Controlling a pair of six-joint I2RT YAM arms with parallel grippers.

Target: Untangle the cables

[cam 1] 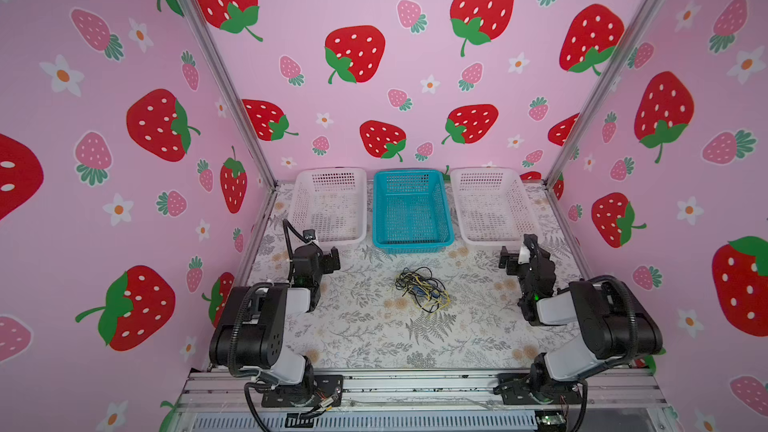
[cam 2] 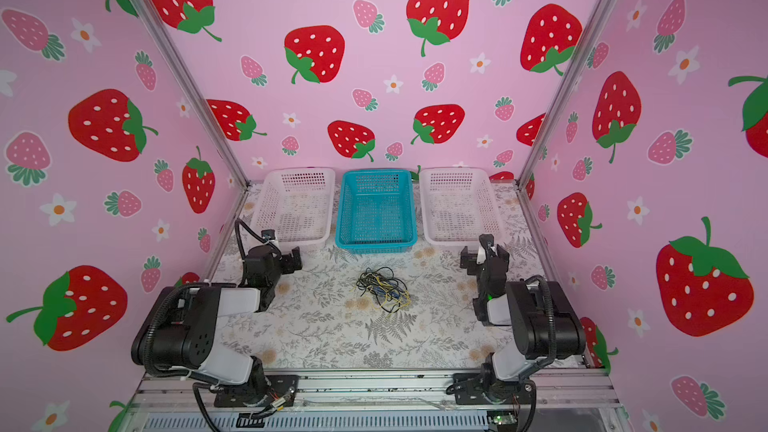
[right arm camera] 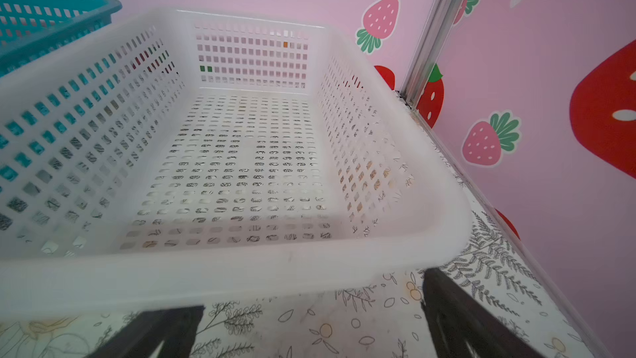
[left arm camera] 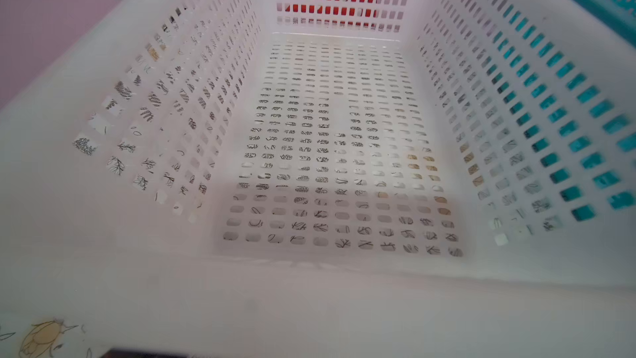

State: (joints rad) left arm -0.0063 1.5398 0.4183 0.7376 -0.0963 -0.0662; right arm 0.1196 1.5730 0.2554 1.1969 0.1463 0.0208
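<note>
Tangled cables lie between the left gripper and right gripper, well apart from both; each gripper gapes wide, empty.

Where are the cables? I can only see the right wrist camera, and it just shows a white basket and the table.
Observer: In both top views the cables lie in one tangled heap on the table, in front of the blue basket.
Operator: Is the other arm grabbing them?
Observer: No. The left gripper sits off to the side, apart from the heap, by another white basket.
Operator: What colours are they?
Observer: Black, yellow and a bit of blue.
</note>
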